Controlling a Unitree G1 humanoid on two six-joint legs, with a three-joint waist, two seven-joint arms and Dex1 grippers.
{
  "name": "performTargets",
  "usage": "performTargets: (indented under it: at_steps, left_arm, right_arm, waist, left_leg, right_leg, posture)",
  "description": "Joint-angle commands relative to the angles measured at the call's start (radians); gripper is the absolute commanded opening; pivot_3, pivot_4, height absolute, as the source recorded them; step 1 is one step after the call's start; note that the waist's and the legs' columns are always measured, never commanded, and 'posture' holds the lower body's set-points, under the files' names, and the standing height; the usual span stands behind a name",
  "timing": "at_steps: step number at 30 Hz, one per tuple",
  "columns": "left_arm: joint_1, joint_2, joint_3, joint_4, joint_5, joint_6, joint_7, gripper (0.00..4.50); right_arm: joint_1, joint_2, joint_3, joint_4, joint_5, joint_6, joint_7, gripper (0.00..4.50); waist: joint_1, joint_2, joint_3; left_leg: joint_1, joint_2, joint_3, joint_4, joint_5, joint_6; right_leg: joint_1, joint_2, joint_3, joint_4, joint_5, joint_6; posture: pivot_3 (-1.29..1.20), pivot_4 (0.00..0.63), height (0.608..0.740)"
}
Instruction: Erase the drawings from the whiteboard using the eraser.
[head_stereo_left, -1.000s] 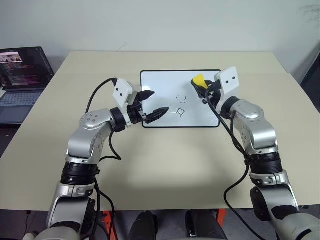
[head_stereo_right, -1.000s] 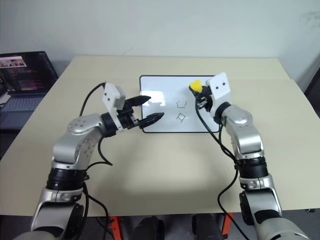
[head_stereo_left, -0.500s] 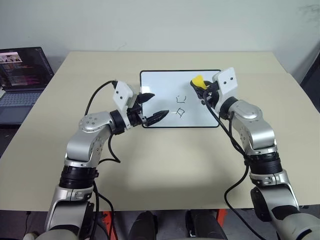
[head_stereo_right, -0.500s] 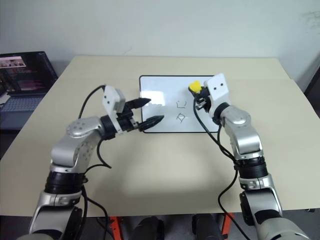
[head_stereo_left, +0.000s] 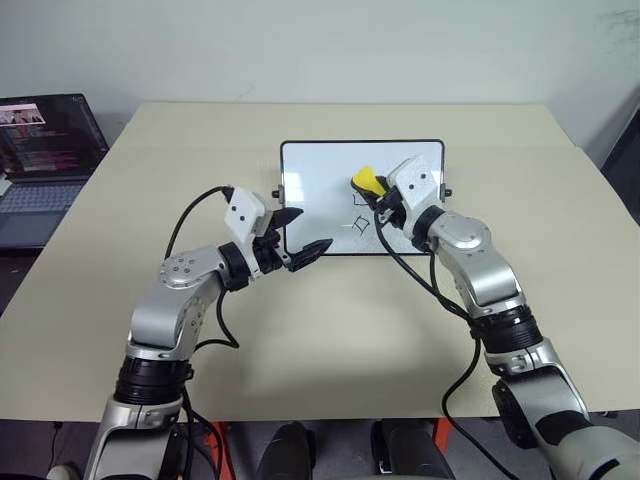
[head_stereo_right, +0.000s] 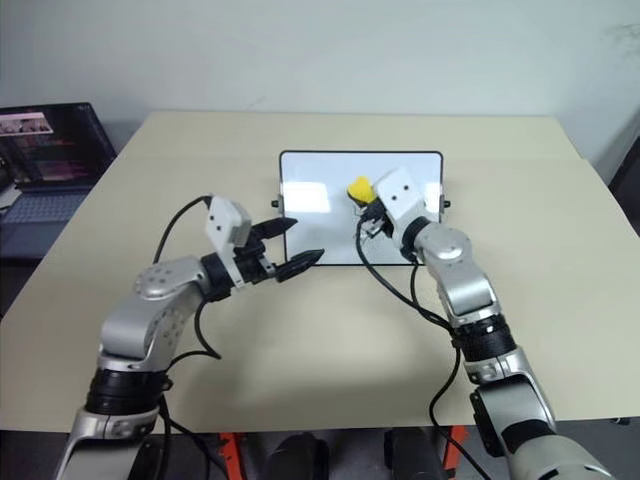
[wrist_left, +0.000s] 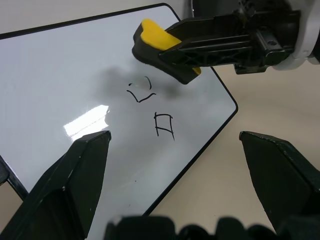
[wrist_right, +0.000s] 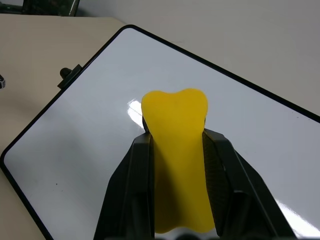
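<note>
The whiteboard (head_stereo_left: 320, 165) lies flat at the middle of the table. Two small black drawings remain on it, a rough open rectangle (wrist_left: 140, 91) and a diamond (wrist_left: 164, 125) just nearer to me. My right gripper (wrist_right: 176, 136) is shut on the yellow eraser (head_stereo_left: 366, 181). It holds the eraser over the board, right beside the upper sketch; whether it touches the surface I cannot tell. Over the board's near left corner my left gripper (head_stereo_left: 310, 231) stands open with nothing between its fingers.
An open laptop (head_stereo_left: 45, 150) sits on a lower surface off the far left of the beige table (head_stereo_left: 330, 330). A small black knob (head_stereo_left: 447, 193) sticks out from the board's right side. Cables hang from both wrists.
My right gripper has carried the eraser leftward from the board's far right corner to its middle. The left gripper has sunk slightly toward the near left corner. The two sketches look unchanged.
</note>
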Motion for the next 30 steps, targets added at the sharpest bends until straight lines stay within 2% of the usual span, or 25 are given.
performTargets:
  at_steps: [1,5,13,20,30]
  left_arm:
    - [0.003,0.007,0.02,-0.041,-0.013,-0.001,0.008,4.5]
    - [-0.007,0.006,0.021,-0.03,-0.012,-0.005,0.007,4.5]
    - [-0.01,0.009,0.026,-0.016,-0.007,-0.022,0.002,4.5]
    - [-0.016,0.009,0.037,-0.018,-0.01,-0.021,0.006,4.5]
    - [-0.042,0.005,0.034,-0.005,-0.008,-0.021,0.003,4.5]
  right_arm:
    - [-0.071,0.008,0.04,0.069,-0.061,-0.105,0.005,1.06]
    - [-0.131,0.014,0.1,0.194,-0.141,-0.205,0.006,1.06]
    - [-0.205,0.028,0.107,0.361,-0.186,-0.284,0.012,1.06]
    - [-0.191,0.008,0.126,0.397,-0.226,-0.293,0.046,1.06]
    - [-0.123,-0.102,0.101,0.384,-0.252,-0.277,0.092,1.06]
  waist:
    - [0.0,0.0,0.0]
    - [0.001,0.0,0.0]
    - [0.002,0.0,0.0]
    - [0.002,0.0,0.0]
    - [0.007,0.0,0.0]
  left_leg:
    - [0.0,0.0,0.0,0.0,0.0,0.0]
    - [0.0,0.0,0.0,0.0,0.0,0.0]
    - [0.0,0.0,0.0,0.0,0.0,0.0]
    - [0.0,0.0,0.0,0.0,0.0,0.0]
    - [0.001,-0.001,-0.001,0.001,0.0,0.0]
  right_leg:
    - [0.0,0.0,0.0,0.0,0.0,0.0]
    - [0.0,0.0,0.0,0.0,0.0,0.0]
    - [0.0,0.0,0.0,0.0,0.0,0.0]
    - [0.0,0.0,0.0,0.0,0.0,0.0]
    - [0.002,-0.001,-0.001,0.0,0.0,0.0]
  posture:
    - [0.0,0.15,0.74]
    - [0.0,0.15,0.74]
    - [0.0,0.15,0.74]
    - [0.0,0.15,0.74]
    - [0.0,0.15,0.74]
